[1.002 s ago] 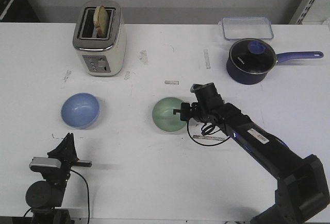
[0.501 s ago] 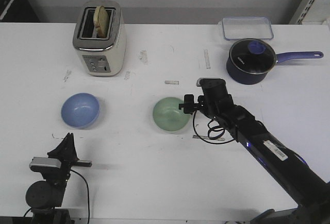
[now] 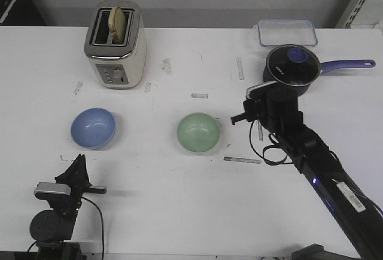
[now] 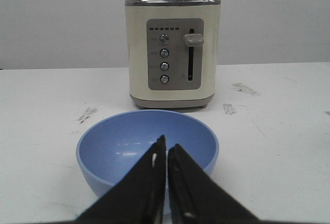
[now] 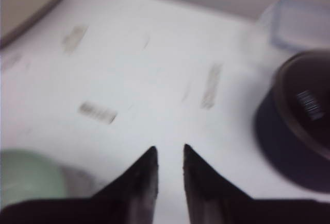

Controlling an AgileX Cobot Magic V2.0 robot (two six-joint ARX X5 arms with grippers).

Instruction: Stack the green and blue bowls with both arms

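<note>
The pale green bowl (image 3: 198, 132) sits upright mid-table and shows blurred at the edge of the right wrist view (image 5: 28, 180). The light blue bowl (image 3: 93, 127) sits upright to its left, in front of the toaster. My right gripper (image 3: 258, 95) hangs above the table to the right of the green bowl, apart from it; its jaws (image 5: 170, 149) stand slightly apart with nothing between them. My left gripper (image 3: 78, 165) is low at the front left, just short of the blue bowl (image 4: 147, 144); its jaws (image 4: 166, 140) are shut and empty.
A cream toaster (image 3: 116, 45) with bread stands at the back left. A dark blue saucepan (image 3: 291, 70) with a glass lid sits just behind my right gripper, and a clear plastic container (image 3: 286, 32) lies behind it. Tape marks dot the white table (image 3: 179, 200).
My right gripper has moved away from the green bowl's right rim, rightward and back toward the saucepan. The green bowl stays on the table. The left arm has not moved.
</note>
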